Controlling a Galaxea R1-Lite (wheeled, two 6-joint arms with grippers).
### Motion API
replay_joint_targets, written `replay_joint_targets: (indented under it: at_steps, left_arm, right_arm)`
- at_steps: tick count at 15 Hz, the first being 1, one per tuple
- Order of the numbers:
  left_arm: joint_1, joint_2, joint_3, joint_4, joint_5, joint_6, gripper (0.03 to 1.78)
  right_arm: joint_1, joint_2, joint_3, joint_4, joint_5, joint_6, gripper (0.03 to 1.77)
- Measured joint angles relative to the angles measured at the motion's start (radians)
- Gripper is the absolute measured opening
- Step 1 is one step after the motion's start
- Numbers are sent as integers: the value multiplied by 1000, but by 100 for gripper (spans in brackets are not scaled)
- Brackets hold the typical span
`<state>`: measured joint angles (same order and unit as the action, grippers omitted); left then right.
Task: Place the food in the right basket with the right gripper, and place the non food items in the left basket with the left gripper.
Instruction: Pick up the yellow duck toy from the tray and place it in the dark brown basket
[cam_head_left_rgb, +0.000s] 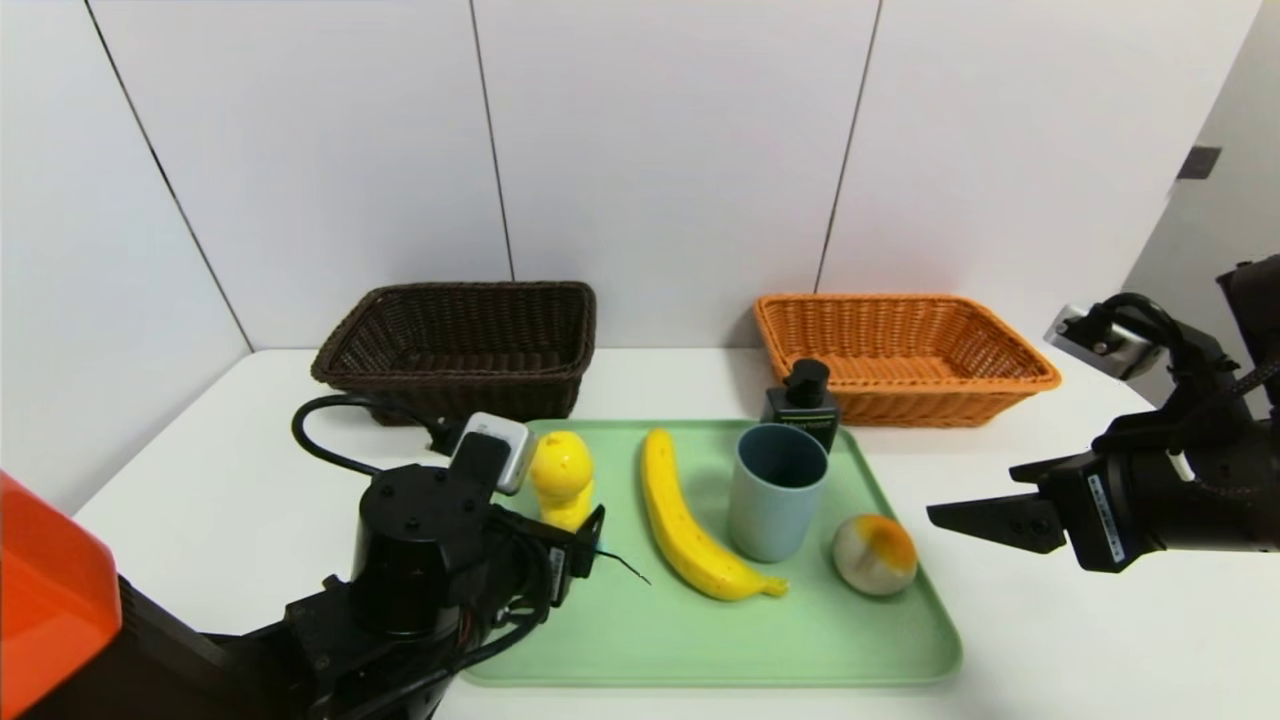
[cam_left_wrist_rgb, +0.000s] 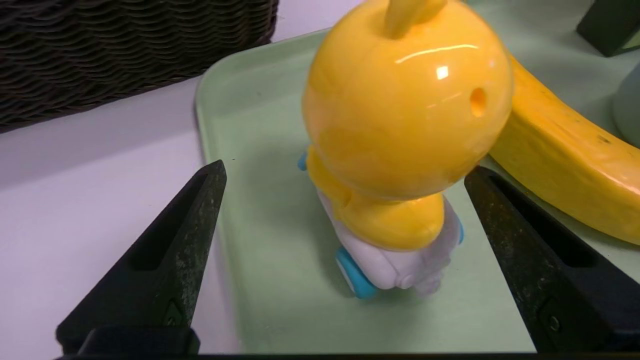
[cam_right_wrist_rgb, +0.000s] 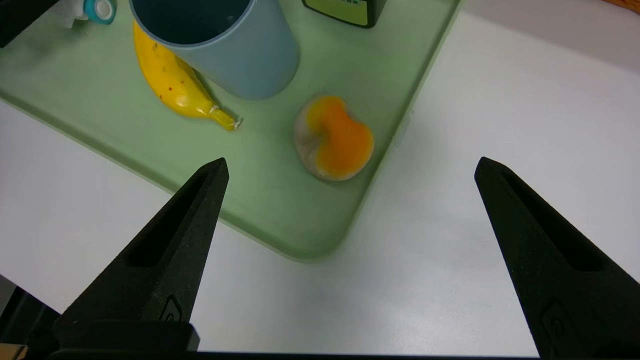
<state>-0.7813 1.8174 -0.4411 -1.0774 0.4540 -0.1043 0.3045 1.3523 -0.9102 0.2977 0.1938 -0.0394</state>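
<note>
A pale green tray (cam_head_left_rgb: 620, 640) lies on the white counter (cam_head_left_rgb: 200, 500), with all five loose things on it. At its left end stands the yellow duck toy (cam_head_left_rgb: 562, 488), upright on its white base with blue wheels. The left gripper (cam_left_wrist_rgb: 345, 170) is level with the toy, wide open, one finger (cam_left_wrist_rgb: 170, 260) on each side of it; neither finger touches it. Just to the toy's right lies the banana (cam_head_left_rgb: 690, 530), running from the back of the tray toward its front. The grey-blue cup (cam_head_left_rgb: 775, 490) stands upright just beside the banana, and the dark pump bottle (cam_head_left_rgb: 803, 402) stands behind the cup at the tray's far edge. The round pale fruit (cam_head_left_rgb: 875, 553) with its orange top sits near the tray's right edge.

The right gripper (cam_right_wrist_rgb: 350, 170) hangs above the counter, off the tray's right side, fully open and holding nothing, pointed down toward the fruit.

Behind the tray, against the wall, stand the dark brown basket (cam_head_left_rgb: 460, 345) on the left and the orange basket (cam_head_left_rgb: 900, 350) on the right, well apart.
</note>
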Motion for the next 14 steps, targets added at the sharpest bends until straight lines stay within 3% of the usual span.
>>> replay_joint_targets:
  at_steps: [4, 10, 14]
  left_arm:
    - [-74, -3, 5, -8, 99, -40, 169]
    - [-108, 21, 10, -51, 181, -96, 169]
    - [-123, 86, 9, -172, 217, -91, 169]
  right_arm:
    - [8, -3, 6, -2, 21, -1, 170]
    - [11, -3, 7, -3, 23, -2, 170]
    - [11, -1, 6, -3, 35, -3, 170]
